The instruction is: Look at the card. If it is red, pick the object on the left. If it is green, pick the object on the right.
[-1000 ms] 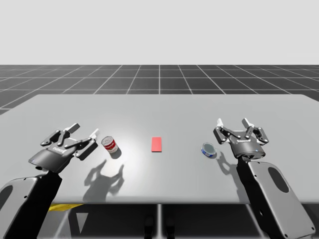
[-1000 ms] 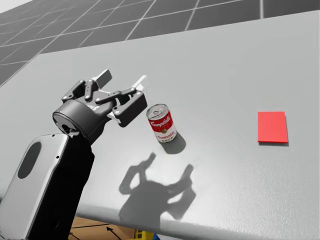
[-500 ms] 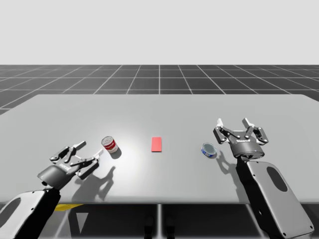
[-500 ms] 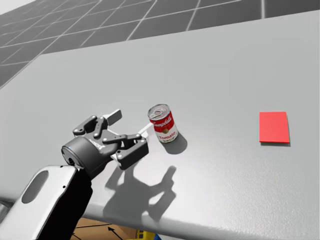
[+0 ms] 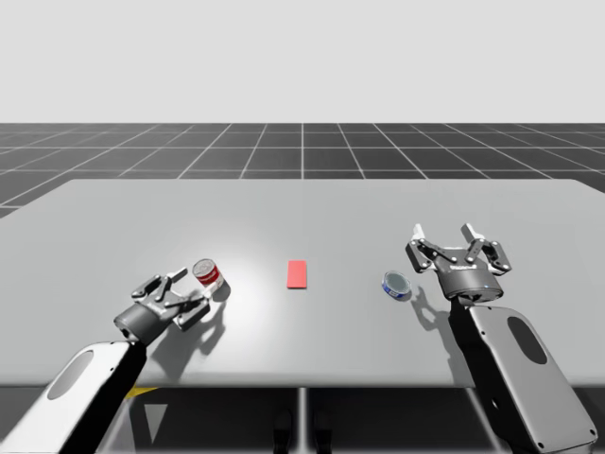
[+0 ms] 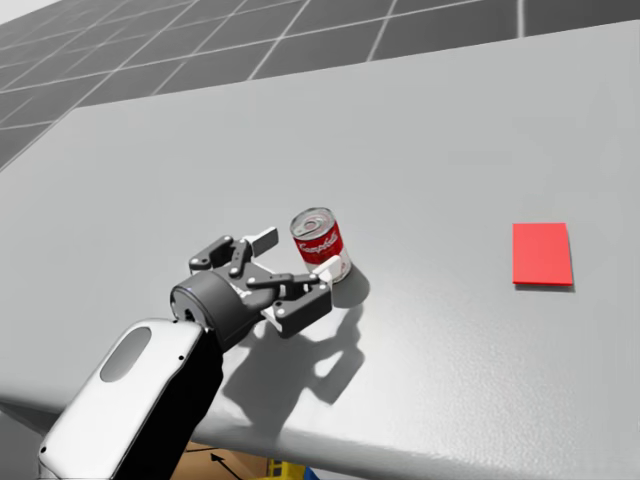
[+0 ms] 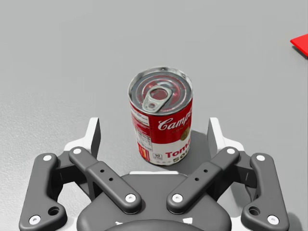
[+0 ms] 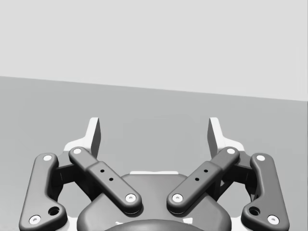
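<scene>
Now the big shift on the table (image 5: pixel 302 208) is my left arm (image 5: pixel 90 374): a second ago it is raised with its hand off to the side, and by this moment it is down at the surface and pushed forward. My right arm (image 5: pixel 510 359) keeps its place at the other side, its right gripper (image 8: pixel 154 134) spread wide on nothing, aimed out over bare tabletop.

That descent brings the left gripper (image 7: pixel 154 137) near the red can (image 7: pixel 161 120) but still short of it. The can stands upright ahead of the two fingertips, not yet between them. The jaws are wide: the left wrist view shows a gap of table between each finger and the can's side, so nothing is held and nothing is touched yet.

The can has not budged in the high view, and neither has the low blue can (image 5: pixel 397 284) just beside my right hand.

Between the two lies the card (image 5: pixel 297 273), flat and plainly red. Red calls for the left object, so I judge the approach aimed at the correct thing; moving forward around it, closing the fingers and lifting remain to be done.
</scene>
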Available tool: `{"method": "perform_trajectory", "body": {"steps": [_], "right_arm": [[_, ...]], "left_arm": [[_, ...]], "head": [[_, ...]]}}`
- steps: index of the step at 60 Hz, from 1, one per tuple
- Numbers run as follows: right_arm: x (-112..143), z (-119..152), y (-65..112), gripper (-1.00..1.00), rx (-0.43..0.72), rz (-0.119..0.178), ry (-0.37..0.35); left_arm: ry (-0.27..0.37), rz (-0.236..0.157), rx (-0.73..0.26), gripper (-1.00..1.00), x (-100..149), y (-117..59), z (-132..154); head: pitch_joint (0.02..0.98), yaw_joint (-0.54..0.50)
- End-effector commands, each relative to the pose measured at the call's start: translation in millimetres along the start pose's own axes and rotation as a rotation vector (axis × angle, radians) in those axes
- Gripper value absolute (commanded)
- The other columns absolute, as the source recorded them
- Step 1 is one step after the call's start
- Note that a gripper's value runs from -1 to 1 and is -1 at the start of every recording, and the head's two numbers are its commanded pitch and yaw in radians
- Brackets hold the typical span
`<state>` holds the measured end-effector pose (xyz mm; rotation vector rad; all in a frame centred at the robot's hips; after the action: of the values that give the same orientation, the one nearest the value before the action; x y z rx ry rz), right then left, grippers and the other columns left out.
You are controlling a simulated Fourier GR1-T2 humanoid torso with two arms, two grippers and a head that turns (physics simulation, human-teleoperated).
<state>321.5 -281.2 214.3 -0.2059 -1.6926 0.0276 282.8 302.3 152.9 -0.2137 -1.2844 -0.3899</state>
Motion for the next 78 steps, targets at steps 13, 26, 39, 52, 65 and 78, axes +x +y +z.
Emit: {"method": "perform_trajectory", "body": {"steps": [13, 26, 39, 52, 65, 78], "right_arm": [[1, 0, -1.0, -1.0, -0.001, 0.0, -0.007], [1, 0, -0.7, -1.0, 0.0, 0.002, -0.01], [2, 0, -0.9, -1.0, -0.003, 0.006, -0.014], [2, 0, -1.0, -1.0, -0.006, 0.008, -0.018], [2, 0, -1.3, -1.0, -0.008, 0.009, -0.02], [2, 2, -1.1, -1.0, -0.011, 0.011, -0.02]], "left_arm": [[0.029, 0.002, -0.012, -1.0, -1, -5.6, -27], [0.033, 0.025, -0.015, -1.0, -1, -5.5, -36], [0.037, 0.018, -0.027, 0.93, -6, -6.7, -37], [0.049, 0.002, -0.038, 0.99, -9, -8.3, -37], [0.053, -0.009, -0.045, 0.99, -11, -9.8, -37], [0.055, -0.021, -0.054, 1.0, -13, -11.9, -37]], "head": [[0.8, 0.39], [0.795, 0.4], [0.789, 0.39], [0.775, 0.39], [0.668, 0.41], [0.499, 0.43]]}}
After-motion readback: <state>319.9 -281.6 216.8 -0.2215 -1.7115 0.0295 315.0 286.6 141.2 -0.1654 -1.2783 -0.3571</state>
